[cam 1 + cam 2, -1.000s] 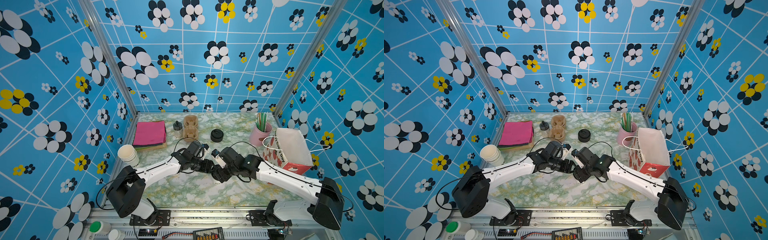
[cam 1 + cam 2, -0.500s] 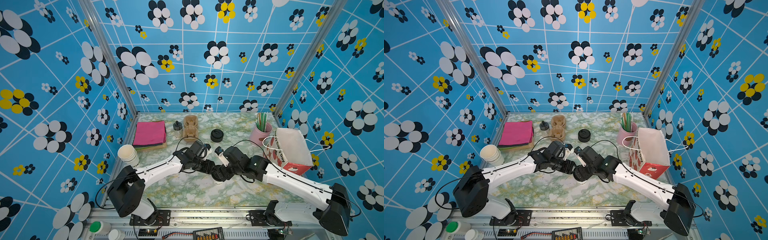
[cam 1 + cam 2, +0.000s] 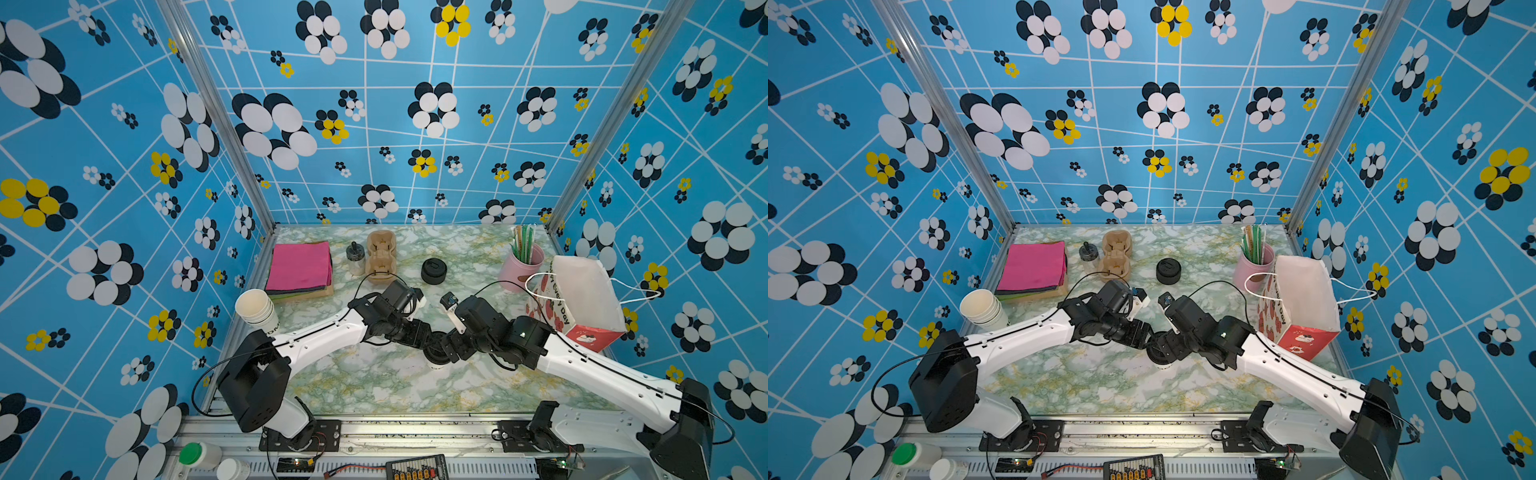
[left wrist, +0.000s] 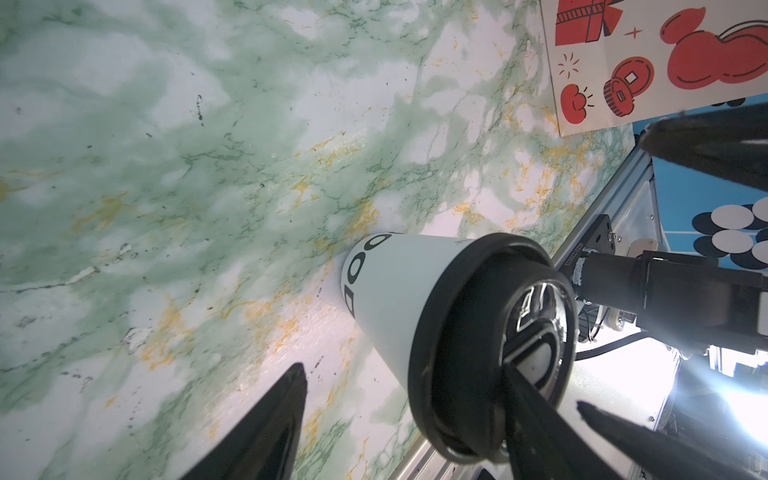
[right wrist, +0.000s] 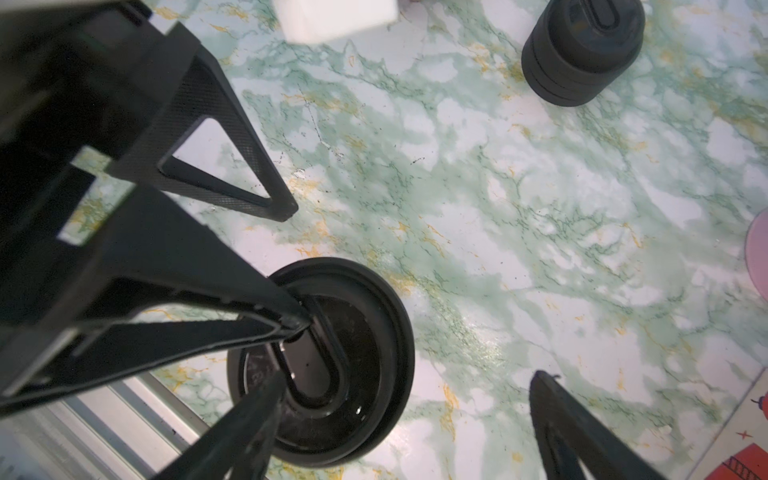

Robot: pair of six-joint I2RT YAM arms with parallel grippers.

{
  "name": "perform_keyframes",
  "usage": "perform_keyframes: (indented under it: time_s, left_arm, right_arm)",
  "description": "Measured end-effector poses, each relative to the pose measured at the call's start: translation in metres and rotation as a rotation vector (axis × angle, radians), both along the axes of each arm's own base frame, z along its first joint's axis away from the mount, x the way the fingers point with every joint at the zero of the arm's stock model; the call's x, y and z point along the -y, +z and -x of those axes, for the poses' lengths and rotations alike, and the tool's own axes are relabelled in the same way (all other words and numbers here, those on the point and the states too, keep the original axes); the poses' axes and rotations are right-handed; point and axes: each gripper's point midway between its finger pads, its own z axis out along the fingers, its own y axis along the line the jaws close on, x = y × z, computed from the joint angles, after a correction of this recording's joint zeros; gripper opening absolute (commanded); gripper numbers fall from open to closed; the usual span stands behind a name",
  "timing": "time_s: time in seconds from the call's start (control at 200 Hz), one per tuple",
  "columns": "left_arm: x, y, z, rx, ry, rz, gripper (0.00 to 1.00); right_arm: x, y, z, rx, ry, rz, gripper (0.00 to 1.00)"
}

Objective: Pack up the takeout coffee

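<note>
Widening right end effector (image 5: pixel 403 382) above coffee (image 5: pixel 370 328)

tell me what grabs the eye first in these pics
The loud blue walls with black, white and yellow flowers grab you first. Then the left arm and right arm meet over the takeout coffee mid-table, with a bright pink napkin stack at the back left.

top views overhead; wrist views close, sharing the takeout coffee (image 4: pixel 395 299)

Arms stretched inward, wrists nearly meeting, angled down; left gripper (image 4: pixel 401 370) jaws apart; right gripper (image 5: pixel 409 374) spread wide.
</note>
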Motion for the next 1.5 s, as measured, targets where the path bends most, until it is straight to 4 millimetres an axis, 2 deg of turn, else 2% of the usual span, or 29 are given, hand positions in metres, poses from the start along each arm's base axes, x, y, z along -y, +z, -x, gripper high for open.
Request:
perform_keyframes:
  time_s: [0.415, 0.485, 0.61, 0.765, 0.865, 0.99, 1.149, 1.289, 1.499]
  left_arm:
    - [0.003, 0.011, -0.007, 0.020, 0.008, 0.021, 0.78]
    - [0.000, 0.015, -0.010, 0.033, 0.020, 0.026, 0.80]
    - [-0.010, 0.036, -0.017, 0.095, 0.053, 0.057, 0.86]
    - [-0.033, 0.065, -0.017, 0.199, 0.099, 0.106, 0.92]
    - [-0.048, 0.073, -0.014, 0.249, 0.124, 0.119, 0.95]
    - [-0.064, 0.075, -0.011, 0.295, 0.148, 0.116, 1.00]
    - [-0.078, 0.079, -0.011, 0.340, 0.173, 0.107, 0.99]
    - [-0.083, 0.083, -0.012, 0.363, 0.179, 0.112, 0.99]
    - [-0.085, 0.070, -0.008, 0.344, 0.174, 0.098, 0.99]
  right_arm:
    - [0.008, -0.004, -0.003, -0.002, -0.046, 0.013, 0.95]
    - [0.009, -0.002, -0.003, 0.000, -0.049, 0.007, 0.99]
    - [0.011, 0.004, -0.001, 0.005, -0.066, -0.016, 0.99]
    - [0.014, 0.015, 0.002, -0.002, -0.092, -0.044, 0.99]
    - [0.012, 0.023, 0.002, -0.020, -0.118, -0.065, 0.98]
    - [0.006, 0.029, 0.000, -0.055, -0.152, -0.073, 0.99]
    - [-0.007, 0.022, 0.006, -0.119, -0.178, -0.042, 0.99]
    - [-0.016, 0.015, 0.011, -0.170, -0.216, -0.027, 0.99]
    - [-0.022, 0.003, 0.017, -0.219, -0.269, -0.014, 0.95]
